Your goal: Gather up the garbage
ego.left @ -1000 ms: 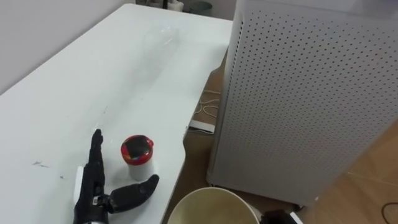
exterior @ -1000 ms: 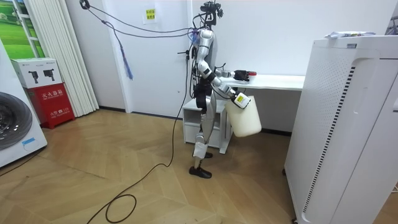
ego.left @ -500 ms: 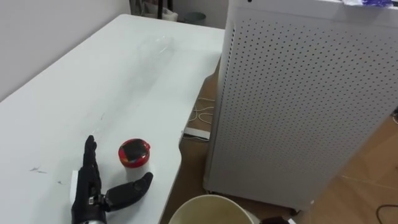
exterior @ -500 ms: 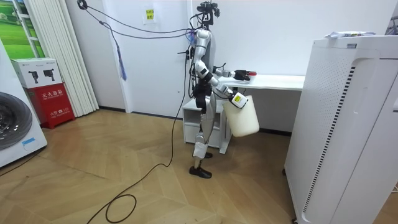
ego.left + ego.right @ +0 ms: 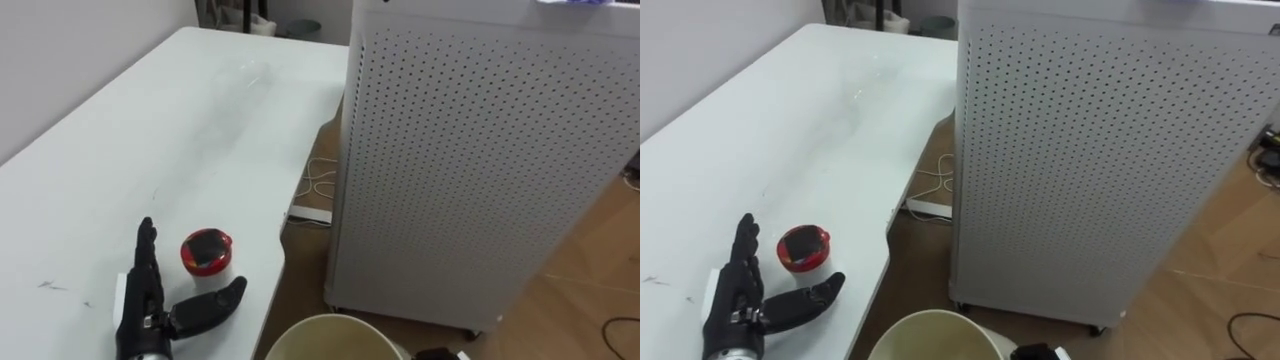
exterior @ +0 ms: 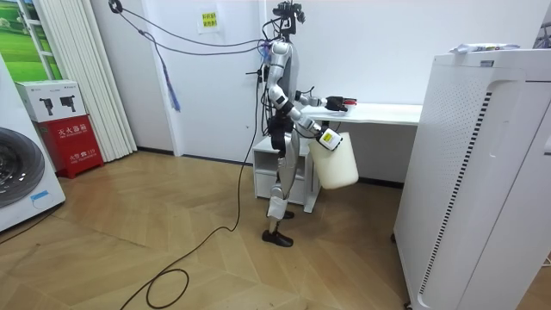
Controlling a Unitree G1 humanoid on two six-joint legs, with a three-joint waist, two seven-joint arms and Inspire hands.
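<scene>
Wood floor (image 6: pixel 172 250) ran through the room, with a washing machine (image 6: pixel 21 172) at the room view's left. A tall white perforated cabinet (image 5: pixel 480 170) stood close beside the white bench (image 5: pixel 150 130). Robot stood at the bench. Cream bin (image 5: pixel 330 340) hung by the right robot hand (image 6: pixel 324 133); grip, cannot tell. Left robot hand (image 5: pixel 150 312) lay on the bench, fingers straight, thumb spread. Red-lidded cup (image 5: pixel 206 253) sat on the bench between fingers and thumb, not gripped.

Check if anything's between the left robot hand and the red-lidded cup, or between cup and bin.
Nothing visible. The left robot hand is open beside the red-lidded cup on the table; only bare table surface separates the cup from the bin past the edge.
</scene>
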